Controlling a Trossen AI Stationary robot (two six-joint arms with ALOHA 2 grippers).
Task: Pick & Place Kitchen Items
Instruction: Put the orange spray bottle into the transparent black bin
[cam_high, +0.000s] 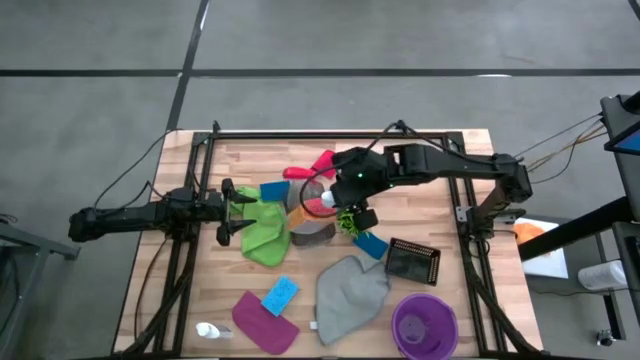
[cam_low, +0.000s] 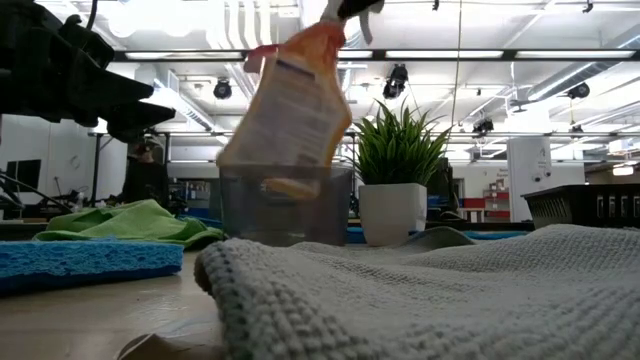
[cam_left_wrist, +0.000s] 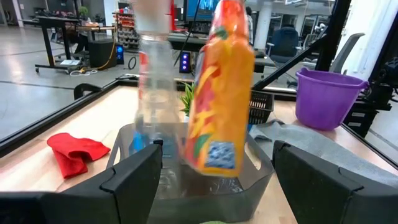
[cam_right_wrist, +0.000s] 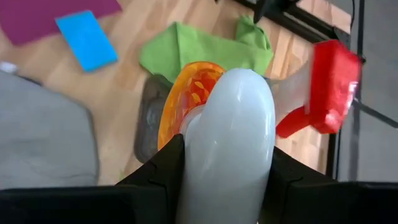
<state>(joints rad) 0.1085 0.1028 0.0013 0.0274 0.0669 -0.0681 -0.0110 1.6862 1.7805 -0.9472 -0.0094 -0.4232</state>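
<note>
My right gripper (cam_high: 340, 200) is shut on the orange spray bottle (cam_low: 290, 110), which tilts over a grey bin (cam_high: 312, 230) at the table's middle. The clear spray bottle with the red trigger (cam_right_wrist: 329, 87) stands in that bin. A green cloth (cam_high: 265, 232) lies left of the bin. My left gripper (cam_high: 232, 210) waits open and level just left of the cloth, facing the bin (cam_left_wrist: 186, 180). Blue sponges (cam_high: 280, 293) (cam_high: 275, 190) (cam_high: 370, 243), a grey cloth (cam_high: 350, 295) and a magenta cloth (cam_high: 263, 320) lie flat on the table. My right gripper pinches the orange bottle's white trigger head (cam_right_wrist: 227, 124) between its two fingers (cam_right_wrist: 165, 165), coming slanting down from the table's right side. The bottle (cam_left_wrist: 224, 93) hangs tilted below the fingers, its base (cam_low: 290, 185) inside the grey bin. Whether the base rests on the bin's floor I cannot tell.
A small spiky green plant in a white pot (cam_low: 395, 180) stands right beside the bin. A black basket (cam_high: 413, 262) and a purple bucket (cam_high: 425, 325) stand at the near right. A red cloth (cam_left_wrist: 74, 152) lies beyond the bin, and a small white bottle lies at the near left.
</note>
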